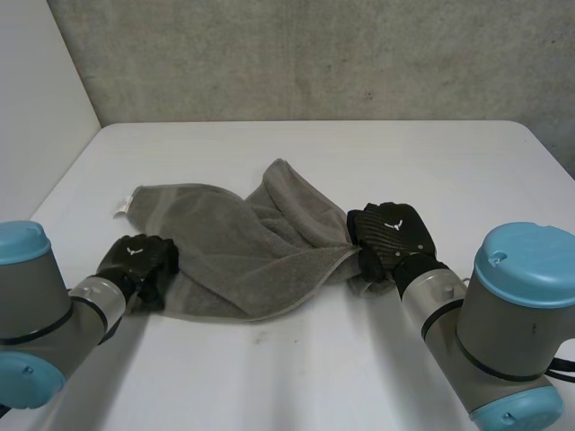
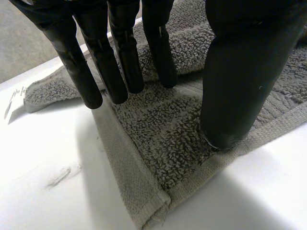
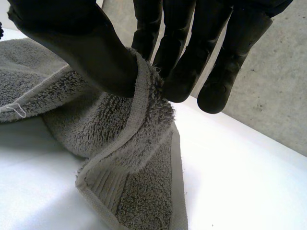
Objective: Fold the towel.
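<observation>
At the left, the left hand point(image 1: 139, 260) is kept open, its straight fingers point(image 2: 122, 57) and thumb tip set on the near-left corner of the rumpled grey terry towel point(image 1: 234, 247), nothing gripped. The towel is spread long axis crosswise on the white table point(image 1: 296, 359) between both hands. Its right hemmed edge is pinched and raised by the right hand point(image 1: 393, 235), so the towel would likely be drawn rightwards. A grey concrete wall point(image 1: 314, 54) is seen beyond.

Soft, even light is falling from above, leaving the white bench point(image 1: 314, 377) bright and washing it out to near glare in the left wrist view. The towel point(image 1: 229, 251) is casting a faint, diffuse shadow beneath its lifted fold.
</observation>
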